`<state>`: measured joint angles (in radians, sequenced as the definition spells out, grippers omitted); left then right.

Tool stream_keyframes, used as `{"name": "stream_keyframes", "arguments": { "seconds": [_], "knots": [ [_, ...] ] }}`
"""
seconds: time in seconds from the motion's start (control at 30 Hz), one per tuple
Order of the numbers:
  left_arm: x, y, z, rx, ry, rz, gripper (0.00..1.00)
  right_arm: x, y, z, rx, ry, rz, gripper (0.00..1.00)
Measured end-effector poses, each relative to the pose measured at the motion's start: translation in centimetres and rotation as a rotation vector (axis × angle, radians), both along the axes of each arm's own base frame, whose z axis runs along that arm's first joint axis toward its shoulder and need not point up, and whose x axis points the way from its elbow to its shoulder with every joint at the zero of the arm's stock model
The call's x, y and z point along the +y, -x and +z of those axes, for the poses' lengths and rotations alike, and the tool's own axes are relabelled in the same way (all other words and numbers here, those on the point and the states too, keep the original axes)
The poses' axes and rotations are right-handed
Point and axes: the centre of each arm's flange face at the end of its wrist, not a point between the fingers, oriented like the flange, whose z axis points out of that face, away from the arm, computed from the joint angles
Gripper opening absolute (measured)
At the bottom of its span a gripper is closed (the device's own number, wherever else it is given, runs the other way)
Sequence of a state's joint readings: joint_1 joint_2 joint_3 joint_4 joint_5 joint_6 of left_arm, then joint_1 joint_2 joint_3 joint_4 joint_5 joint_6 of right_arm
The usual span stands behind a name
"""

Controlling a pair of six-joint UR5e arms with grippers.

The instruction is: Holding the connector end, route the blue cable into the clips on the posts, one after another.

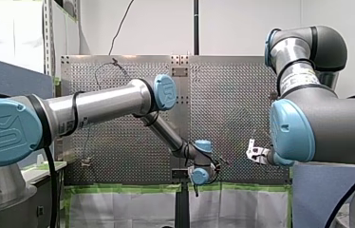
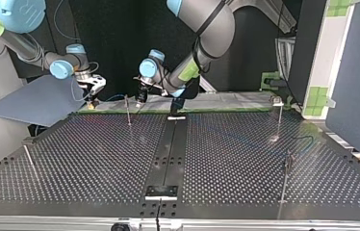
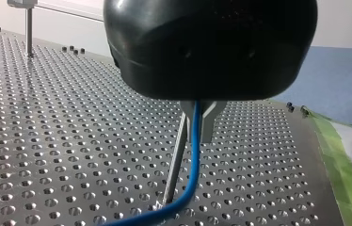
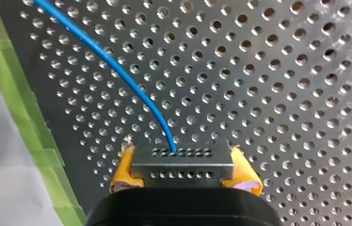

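Note:
My right gripper (image 4: 183, 165) is shut on the grey connector block (image 4: 182, 173), with a yellow pad on each side of it. The blue cable (image 4: 117, 70) leaves the block and runs off over the perforated table (image 4: 282, 94). My left gripper (image 3: 197, 136) has its metal fingers shut on the blue cable (image 3: 194, 160), which hangs down and curves away over the plate. A thin post (image 3: 176, 160) stands right beside those fingers. In the top view my right gripper (image 2: 94, 89) is at the far left edge and my left gripper (image 2: 141, 95) is beside a post (image 2: 128, 109).
Other posts stand at the top view's left (image 2: 29, 156) and right (image 2: 280, 118) (image 2: 286, 178). A dark rail with a bracket (image 2: 161, 191) runs down the table's middle. Green tape (image 4: 28, 117) lines the far edge. A blue-grey panel (image 2: 33, 98) lies beyond it.

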<state>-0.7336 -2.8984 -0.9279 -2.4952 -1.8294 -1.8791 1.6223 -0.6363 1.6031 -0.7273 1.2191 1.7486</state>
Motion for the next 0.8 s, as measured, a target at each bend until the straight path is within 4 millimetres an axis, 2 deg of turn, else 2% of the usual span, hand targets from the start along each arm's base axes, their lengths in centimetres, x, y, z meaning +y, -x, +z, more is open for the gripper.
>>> {"name": "stream_keyframes", "arguments": {
  "seconds": [0.53, 0.8],
  "knots": [
    [1.9, -1.8, -0.1, 0.001, -0.014, 0.063, 0.00, -0.7, 0.7, 0.2, -0.009, 0.009, -0.122, 0.00],
    [1.8, -1.7, -0.1, 0.000, -0.021, 0.061, 0.00, -0.9, 0.8, 0.3, -0.011, 0.016, -0.144, 0.00]
  ]
}}
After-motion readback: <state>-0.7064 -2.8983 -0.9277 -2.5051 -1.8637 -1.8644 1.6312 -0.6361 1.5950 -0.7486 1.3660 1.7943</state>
